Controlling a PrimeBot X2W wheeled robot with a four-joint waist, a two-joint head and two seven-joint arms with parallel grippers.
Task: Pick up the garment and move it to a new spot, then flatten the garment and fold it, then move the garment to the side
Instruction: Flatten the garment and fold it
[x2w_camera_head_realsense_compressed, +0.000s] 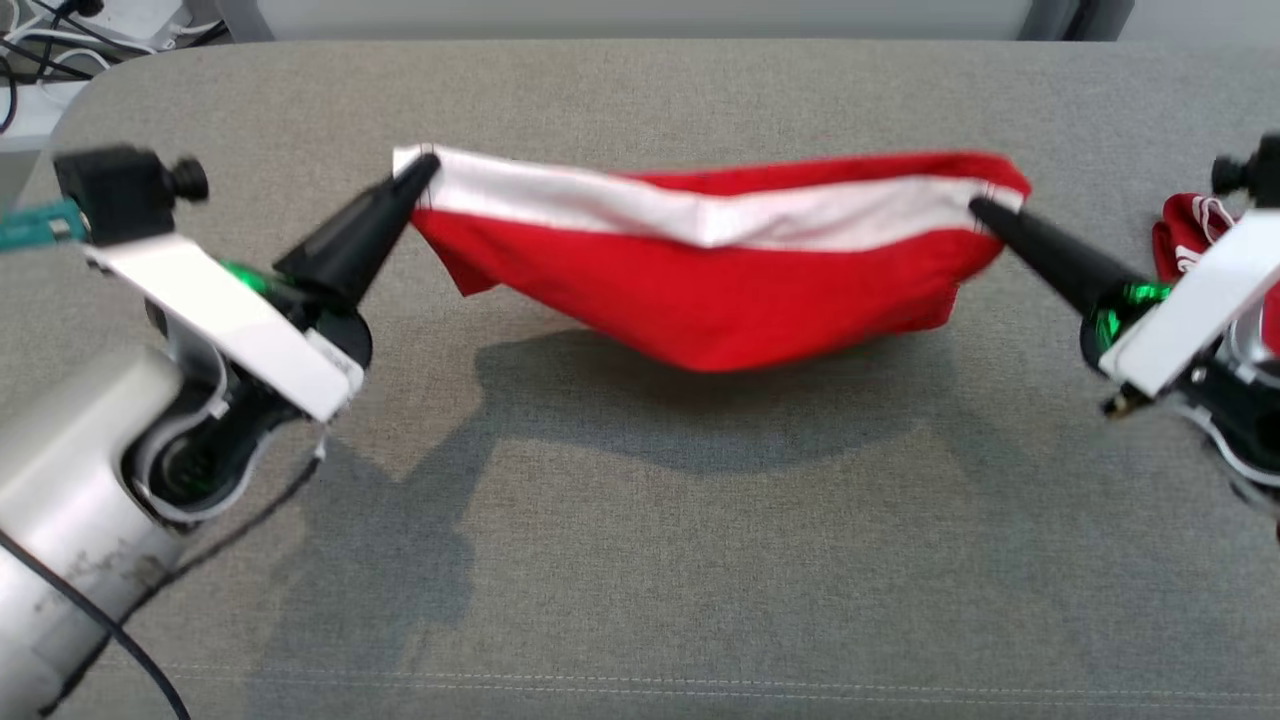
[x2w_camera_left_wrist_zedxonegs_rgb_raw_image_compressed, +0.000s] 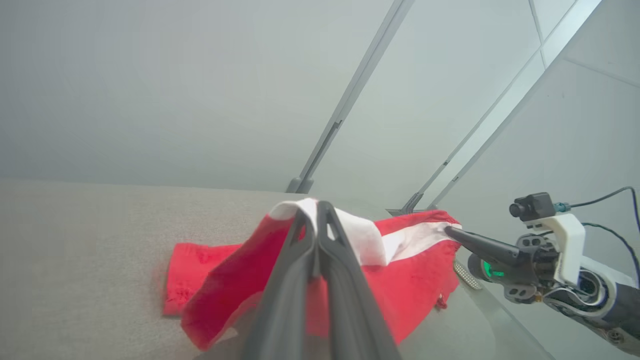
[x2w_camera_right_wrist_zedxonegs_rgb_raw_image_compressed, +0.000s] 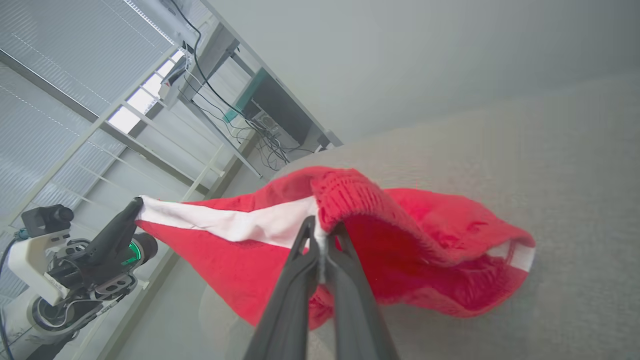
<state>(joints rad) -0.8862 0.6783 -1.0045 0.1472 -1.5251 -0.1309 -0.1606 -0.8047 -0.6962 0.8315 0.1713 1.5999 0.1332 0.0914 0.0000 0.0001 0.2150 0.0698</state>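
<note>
Red garment (x2w_camera_head_realsense_compressed: 700, 290) held stretched by its white band over the grey fabric-covered table (x2w_camera_head_realsense_compressed: 640, 520).

The left gripper (x2w_camera_head_realsense_compressed: 425, 172) has its jaws pressed together on the band corner at the garment's 9 o'clock end. The right gripper (x2w_camera_head_realsense_compressed: 985, 208) pinches the opposite corner at the 3 o'clock end in the same way. The garment occupies the 12 o'clock half of the head view, raised over its own shadow. Whether its lowest fold touches the table cannot be told. Holding the two corners apart probably tensions the band so the cloth hangs open and can be laid down flat. The long axis runs from 9 to 3 o'clock. The band edge faces 12 o'clock and the slack red belly sags toward 6 o'clock. A second red cloth item (x2w_camera_head_realsense_compressed: 1185, 240) lies at 3 o'clock, beyond the right gripper.
</note>
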